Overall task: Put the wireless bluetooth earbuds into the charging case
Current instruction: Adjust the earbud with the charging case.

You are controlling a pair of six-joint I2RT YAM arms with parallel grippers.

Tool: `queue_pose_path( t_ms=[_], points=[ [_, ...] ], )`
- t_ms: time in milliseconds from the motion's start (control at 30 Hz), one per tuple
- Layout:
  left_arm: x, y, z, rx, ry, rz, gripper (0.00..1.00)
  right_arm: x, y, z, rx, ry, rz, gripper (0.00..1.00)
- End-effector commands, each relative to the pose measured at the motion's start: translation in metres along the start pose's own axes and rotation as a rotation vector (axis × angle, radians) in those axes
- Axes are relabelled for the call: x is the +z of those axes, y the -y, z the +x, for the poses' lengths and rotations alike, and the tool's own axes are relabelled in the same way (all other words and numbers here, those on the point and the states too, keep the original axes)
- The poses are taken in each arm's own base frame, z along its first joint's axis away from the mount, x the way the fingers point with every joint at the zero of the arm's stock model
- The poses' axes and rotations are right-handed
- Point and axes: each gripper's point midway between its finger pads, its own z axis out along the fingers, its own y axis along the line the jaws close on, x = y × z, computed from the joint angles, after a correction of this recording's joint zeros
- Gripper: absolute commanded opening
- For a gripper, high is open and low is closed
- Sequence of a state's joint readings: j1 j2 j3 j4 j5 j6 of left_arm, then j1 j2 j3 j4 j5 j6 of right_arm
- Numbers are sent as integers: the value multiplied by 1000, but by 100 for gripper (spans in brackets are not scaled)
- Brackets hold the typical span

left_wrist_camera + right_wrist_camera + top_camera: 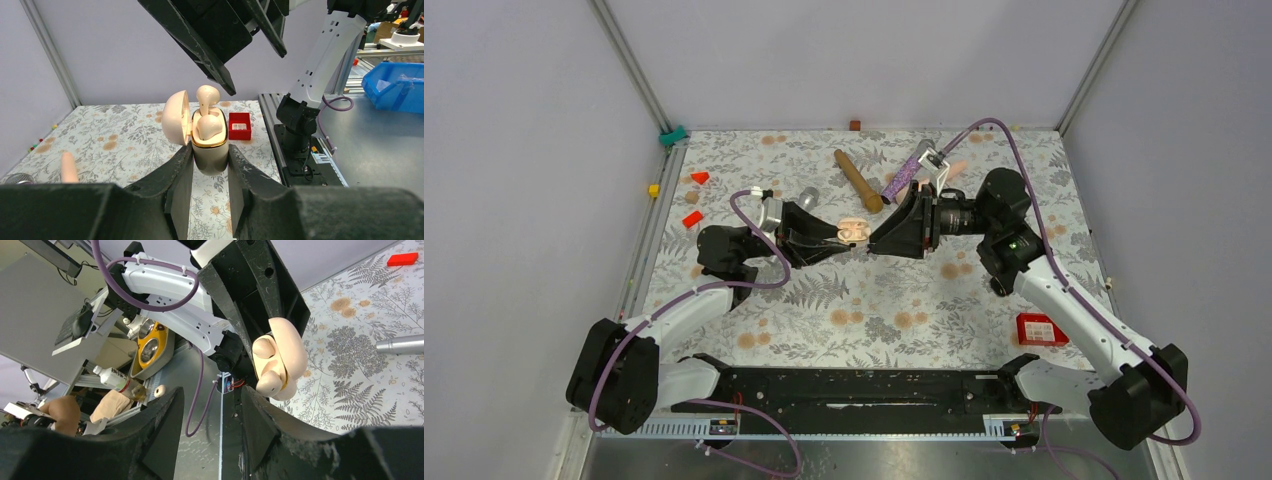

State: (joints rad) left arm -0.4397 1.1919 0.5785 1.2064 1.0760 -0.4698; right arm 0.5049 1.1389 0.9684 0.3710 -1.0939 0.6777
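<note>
The left gripper (pixel 209 150) is clamping the open charging case (pixel 210 164) upright, steadying it while the half-open, empty right gripper (pixel 210 405) is hovering just above the case's protruding earbud (pixel 206 96).

Robotics lab, test cell. Tabletop (pixel 984 310) under a floral sheet, boxed in by plain grey panels (pixel 844 60) on metal posts (pixel 631 65). Left arm (pixel 684 310) and right arm (pixel 1074 310) bolted to a black rail (pixel 854 385); purple cable (pixel 142 304) strung along. Outside the cell: blue plastic bin (pixel 400 102) on a grey floor.
</note>
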Motion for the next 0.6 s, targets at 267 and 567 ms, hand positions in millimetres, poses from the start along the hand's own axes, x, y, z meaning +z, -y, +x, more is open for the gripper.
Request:
queue_pose_path(
  t_ms=[267,567],
  points=[
    [1,7,-12,58,23,26,0,-10,-38,-12,-214,25,-13,53],
    [1,8,-12,57,24,27,0,-9,17,-17,-185,65,174,53]
  ],
)
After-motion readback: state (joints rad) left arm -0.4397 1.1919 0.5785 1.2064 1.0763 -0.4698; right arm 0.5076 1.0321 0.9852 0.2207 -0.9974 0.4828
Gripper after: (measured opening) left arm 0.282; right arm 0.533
